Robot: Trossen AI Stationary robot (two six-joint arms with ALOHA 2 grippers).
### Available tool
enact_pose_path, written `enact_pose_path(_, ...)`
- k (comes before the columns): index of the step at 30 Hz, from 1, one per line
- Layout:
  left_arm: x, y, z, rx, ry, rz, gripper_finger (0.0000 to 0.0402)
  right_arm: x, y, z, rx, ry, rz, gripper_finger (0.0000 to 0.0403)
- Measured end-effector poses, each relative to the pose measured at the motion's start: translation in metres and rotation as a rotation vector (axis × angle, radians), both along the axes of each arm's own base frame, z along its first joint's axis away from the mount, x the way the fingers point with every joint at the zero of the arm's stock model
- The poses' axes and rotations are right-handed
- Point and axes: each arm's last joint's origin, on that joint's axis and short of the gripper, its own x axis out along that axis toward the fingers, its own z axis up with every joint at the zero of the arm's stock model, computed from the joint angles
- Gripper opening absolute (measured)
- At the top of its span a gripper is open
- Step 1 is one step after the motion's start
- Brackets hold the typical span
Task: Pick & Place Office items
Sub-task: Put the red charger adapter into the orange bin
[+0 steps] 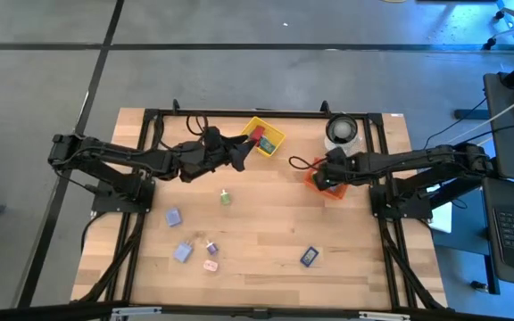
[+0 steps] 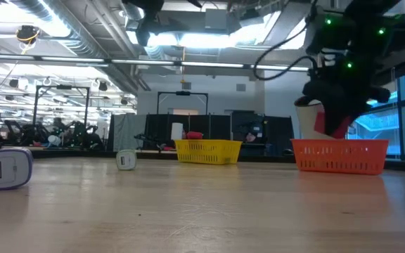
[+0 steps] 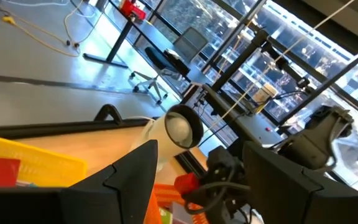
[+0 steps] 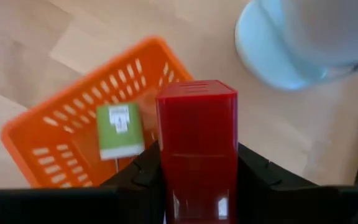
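My right gripper (image 1: 327,176) hangs over the orange bin (image 4: 48,137), shut on a red block (image 4: 196,124). A green piece (image 4: 120,130) lies in that bin. My left gripper (image 1: 242,157) stands open and level beside the yellow bin (image 1: 263,135), nothing between its fingers. The yellow bin holds a red piece (image 3: 2,173). Loose on the wood lie a green-white piece (image 1: 226,198), two lavender pieces (image 1: 174,217) (image 1: 183,251), a pink one (image 1: 211,265) and a dark blue one (image 1: 309,257). My right gripper pinches the red block by two opposite sides (image 4: 166,165) between its two fingers. The fingers slant down from the table's right side. The block's free end (image 4: 196,93) sticks out past the fingertips, and the block is lifted clear above the orange bin.
A white lamp-like thing (image 1: 342,132) stands at the far right, just behind the orange bin. The two bins sit along the table's far edge. The black frame rails (image 1: 266,112) border the tabletop. Bare wood stretches between the loose pieces toward the near edge.
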Motion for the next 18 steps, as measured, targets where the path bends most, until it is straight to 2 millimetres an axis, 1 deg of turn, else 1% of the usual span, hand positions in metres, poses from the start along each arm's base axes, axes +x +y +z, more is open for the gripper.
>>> enact_pose_path(3,0.0001,-0.0010,0.0000,-0.009,-0.006,-0.004,0.0233,-0.0029,0.0011,-0.0050,0.041,0.015,0.002,0.0128)
enact_pose_path(7,0.0000,-0.0008,-0.0001,-0.018,-0.012,-0.002,0.0233,-0.0038,0.0012,-0.0065,0.041,0.024,0.009,0.0130)
enact_pose_path(18,0.0001,-0.0010,-0.0001,-0.030,-0.020,-0.008,0.0233,-0.0037,0.0011,-0.0064,0.037,0.022,0.008,0.0172)
